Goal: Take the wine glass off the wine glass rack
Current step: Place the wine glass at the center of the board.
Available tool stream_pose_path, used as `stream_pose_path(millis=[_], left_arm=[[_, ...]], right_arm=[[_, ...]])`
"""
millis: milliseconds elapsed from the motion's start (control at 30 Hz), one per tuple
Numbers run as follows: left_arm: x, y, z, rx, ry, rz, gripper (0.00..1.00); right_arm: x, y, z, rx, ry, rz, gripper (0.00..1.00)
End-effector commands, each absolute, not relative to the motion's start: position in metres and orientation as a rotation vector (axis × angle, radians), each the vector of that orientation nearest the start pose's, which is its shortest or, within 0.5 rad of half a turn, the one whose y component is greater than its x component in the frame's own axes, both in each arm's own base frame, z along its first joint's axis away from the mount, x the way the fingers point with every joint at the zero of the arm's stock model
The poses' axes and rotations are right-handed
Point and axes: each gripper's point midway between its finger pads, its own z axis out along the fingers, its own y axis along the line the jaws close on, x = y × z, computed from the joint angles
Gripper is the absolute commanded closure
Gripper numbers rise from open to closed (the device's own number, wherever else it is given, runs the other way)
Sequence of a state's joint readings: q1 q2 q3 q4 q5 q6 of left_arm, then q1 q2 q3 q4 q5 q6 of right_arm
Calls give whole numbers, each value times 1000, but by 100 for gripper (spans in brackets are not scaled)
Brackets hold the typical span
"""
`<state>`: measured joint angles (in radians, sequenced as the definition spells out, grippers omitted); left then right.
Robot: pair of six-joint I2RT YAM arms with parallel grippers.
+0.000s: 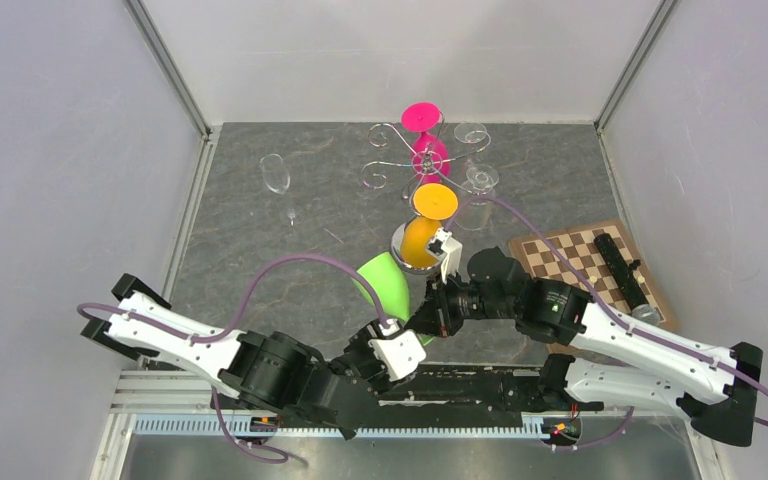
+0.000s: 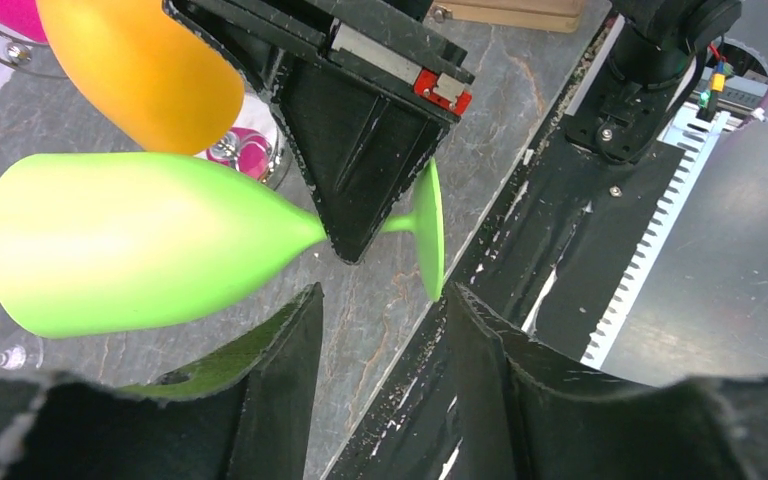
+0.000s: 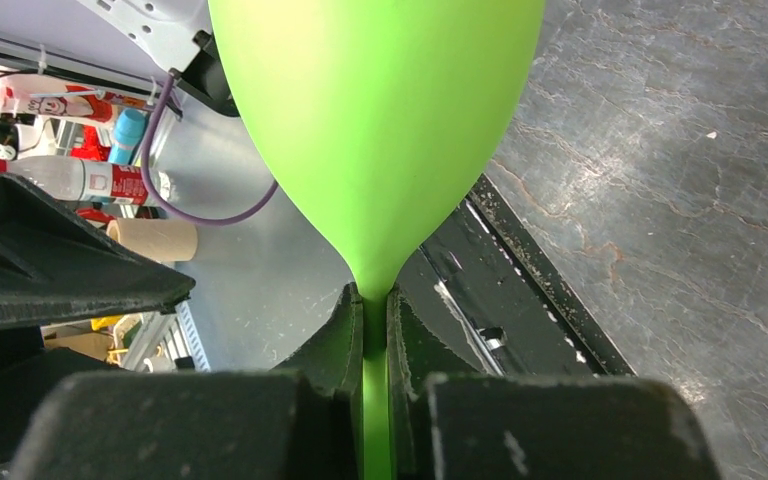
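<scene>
A green wine glass is held clear of the wine glass rack, tilted over the table's near middle. My right gripper is shut on its stem, just below the bowl. In the left wrist view the glass lies sideways, with its foot near one fingertip. My left gripper is open and empty just beneath it. The rack holds an orange glass, a pink glass and clear glasses.
A clear glass lies on the grey table at the back left. A chessboard with a black object on it lies at the right. The black base rail runs along the near edge. White walls enclose the table.
</scene>
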<state>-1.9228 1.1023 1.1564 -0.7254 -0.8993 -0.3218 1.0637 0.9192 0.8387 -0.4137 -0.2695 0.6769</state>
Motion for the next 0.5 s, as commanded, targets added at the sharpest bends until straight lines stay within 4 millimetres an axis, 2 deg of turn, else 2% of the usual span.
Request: stream_pose_path(millis=[0,467], left_arm=[[22,-300,279,988,1714,-579,43],[42,-306,269,916,1824,-754,34]], right_arm=[[85,293,223,-708,2182,1232,100],[110,260,193,-833,2102,909,100]])
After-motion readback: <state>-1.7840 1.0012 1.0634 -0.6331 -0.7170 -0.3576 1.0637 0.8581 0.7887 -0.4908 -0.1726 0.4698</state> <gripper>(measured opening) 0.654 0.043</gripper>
